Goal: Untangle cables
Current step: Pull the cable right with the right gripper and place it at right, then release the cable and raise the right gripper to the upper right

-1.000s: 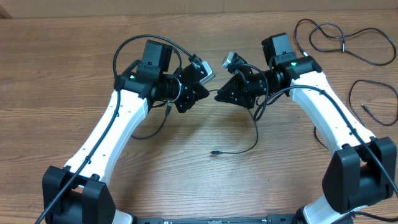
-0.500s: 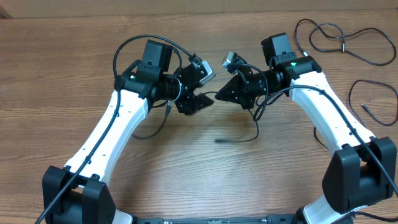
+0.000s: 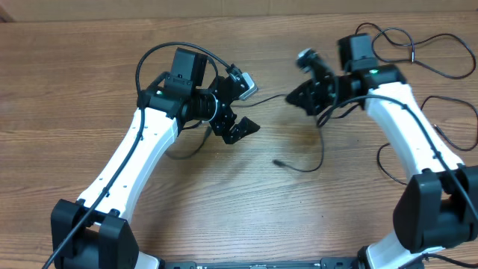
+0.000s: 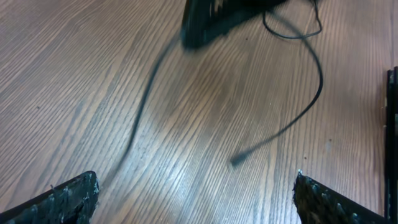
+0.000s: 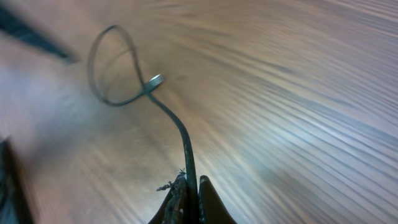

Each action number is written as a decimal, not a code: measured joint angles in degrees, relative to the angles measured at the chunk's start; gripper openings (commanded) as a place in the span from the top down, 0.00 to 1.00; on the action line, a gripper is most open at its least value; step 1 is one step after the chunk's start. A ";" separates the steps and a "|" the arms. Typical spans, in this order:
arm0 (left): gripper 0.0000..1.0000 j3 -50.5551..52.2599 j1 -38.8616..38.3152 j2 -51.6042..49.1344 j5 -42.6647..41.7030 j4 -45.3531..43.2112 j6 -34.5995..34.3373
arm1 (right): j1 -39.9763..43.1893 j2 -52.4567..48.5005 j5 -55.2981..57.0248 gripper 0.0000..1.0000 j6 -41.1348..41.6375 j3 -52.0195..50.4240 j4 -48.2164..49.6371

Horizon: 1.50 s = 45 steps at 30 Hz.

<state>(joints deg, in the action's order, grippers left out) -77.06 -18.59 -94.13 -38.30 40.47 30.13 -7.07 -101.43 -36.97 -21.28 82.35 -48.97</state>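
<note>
The cable (image 5: 186,149) rises straight out of the right pincer (image 5: 189,190), which is clamped shut on it. From there it drops to the table (image 3: 75,90), curls beneath that pincer and ends in a free plug end (image 3: 280,162). The left pincer (image 4: 196,190) stands wide open and holds nothing, with the plug end lying on the wood just ahead of its fingers. Another stretch of the held cable, blurred, also hangs ahead of it. Loose cables (image 3: 411,49) lie behind the right pincer, well apart from the left one. The step in hand looks like drawing one cable clear. Next, the right pincer should lay it down apart from the others without dragging them.
</note>
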 measured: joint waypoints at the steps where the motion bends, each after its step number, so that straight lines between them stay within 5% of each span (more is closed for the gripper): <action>1: 0.00 0.00 0.00 0.00 0.28 0.00 -0.09 | 1.38 0.00 0.61 0.96 1.22 0.52 -0.09; 22: 0.00 0.00 0.00 0.00 1.07 0.04 -0.15 | 29.49 14.62 3.32 0.96 18.40 12.92 -2.51; 45: 0.00 0.00 0.00 0.00 1.27 0.04 -0.15 | 58.53 17.53 5.46 0.96 24.22 13.03 1.95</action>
<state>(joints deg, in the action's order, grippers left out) -77.06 -18.59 -94.13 -37.04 40.51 29.98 51.46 -83.90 -31.51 2.94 95.37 -47.03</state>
